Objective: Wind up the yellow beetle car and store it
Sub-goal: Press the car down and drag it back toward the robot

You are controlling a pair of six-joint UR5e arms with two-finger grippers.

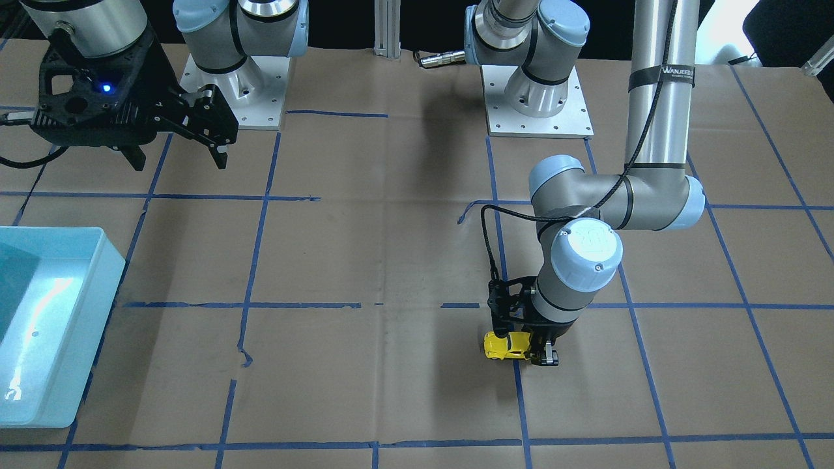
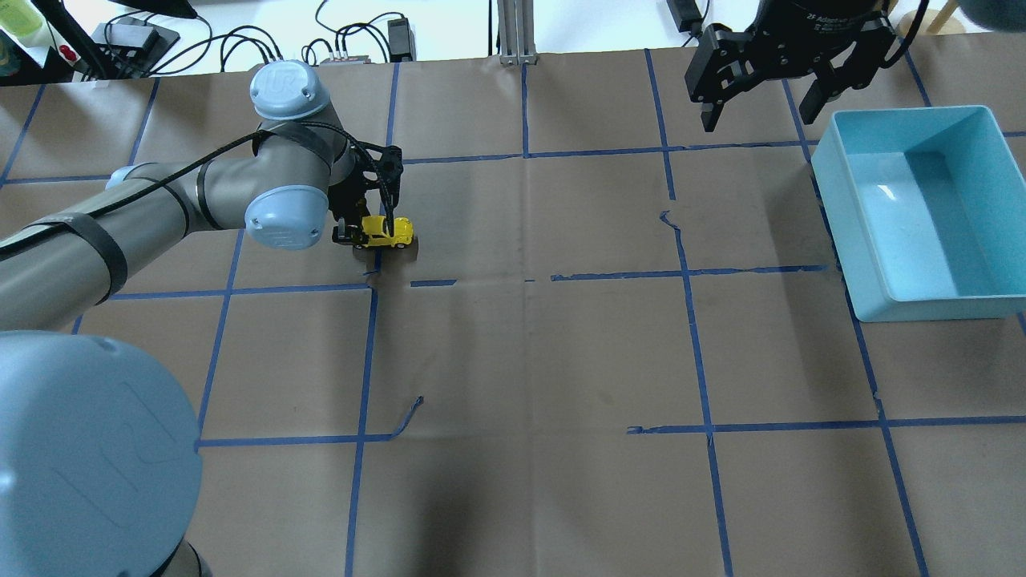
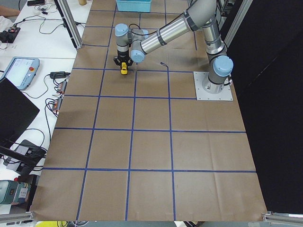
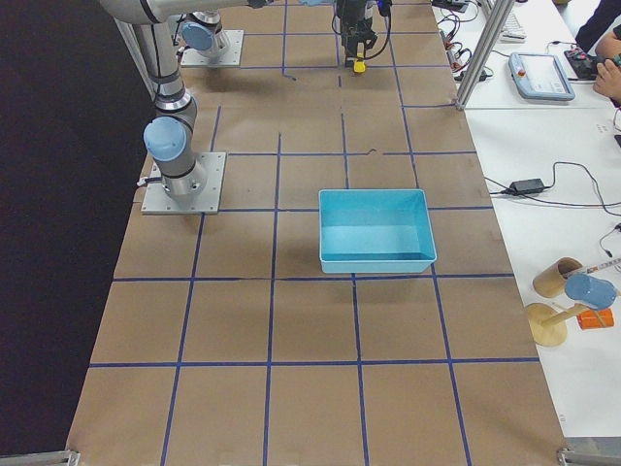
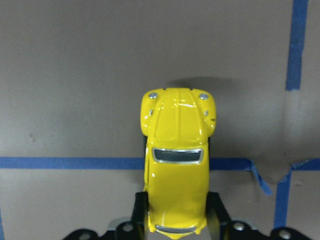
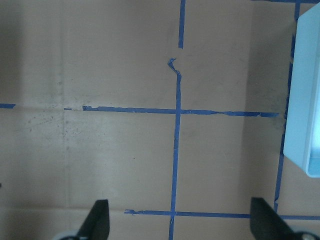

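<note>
The yellow beetle car (image 5: 176, 165) is held just above the brown paper table, over a blue tape line. My left gripper (image 5: 177, 222) is shut on the car's rear half, one finger (image 5: 140, 212) against each side. The car (image 2: 388, 232) and left gripper (image 2: 367, 235) show left of centre in the overhead view. In the front-facing view the car (image 1: 505, 345) sticks out of the gripper (image 1: 525, 348). My right gripper (image 2: 757, 120) is open and empty, high above the table beside the bin; it also shows in the front-facing view (image 1: 179, 161).
A light blue open bin (image 2: 922, 308) stands at the table's right side, seen also in the front-facing view (image 1: 98, 273) and the right wrist view (image 6: 300, 100). Blue tape lines (image 2: 609, 275) grid the brown paper. Both arm bases (image 1: 537, 104) sit at the robot's edge.
</note>
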